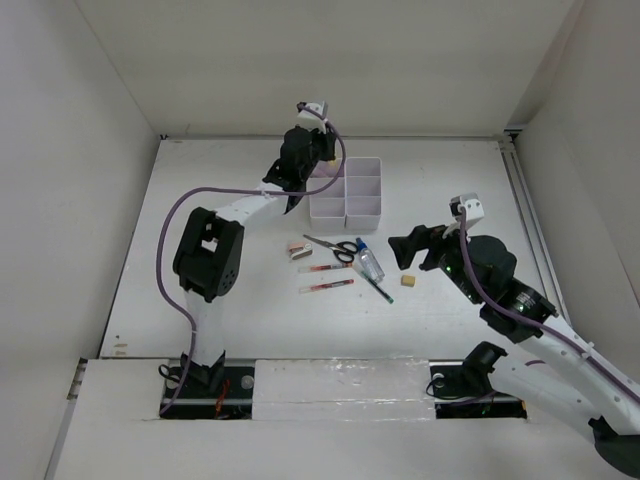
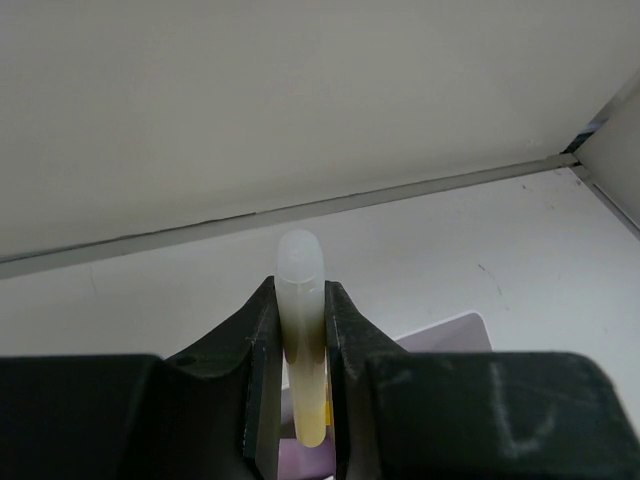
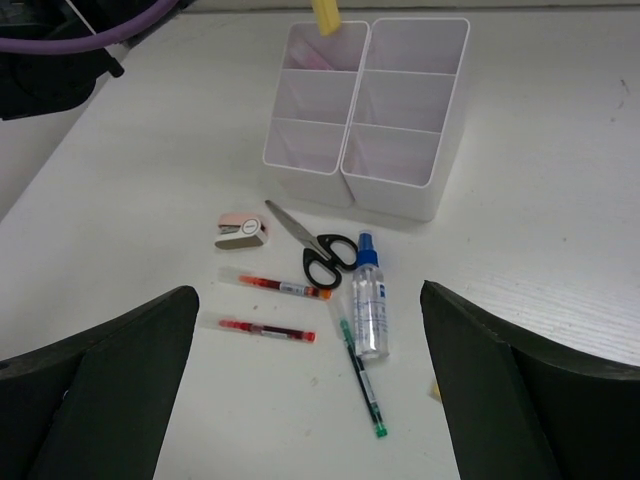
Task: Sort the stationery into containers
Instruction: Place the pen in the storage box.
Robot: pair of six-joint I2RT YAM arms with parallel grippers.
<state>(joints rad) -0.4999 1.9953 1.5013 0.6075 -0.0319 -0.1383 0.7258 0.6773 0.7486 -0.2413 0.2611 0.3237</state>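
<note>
My left gripper is shut on a pale yellow bar and holds it upright over the far left corner of the white six-compartment container. The bar's tip also shows in the right wrist view, above the container. My right gripper is open and empty, above the loose items. On the table lie black-handled scissors, two red-white pens, a dark pen, a blue-capped clear bottle and a small pink piece.
A small yellow eraser lies right of the dark pen, under my right gripper. White walls enclose the table at the back and both sides. A corner of the container shows below my left fingers.
</note>
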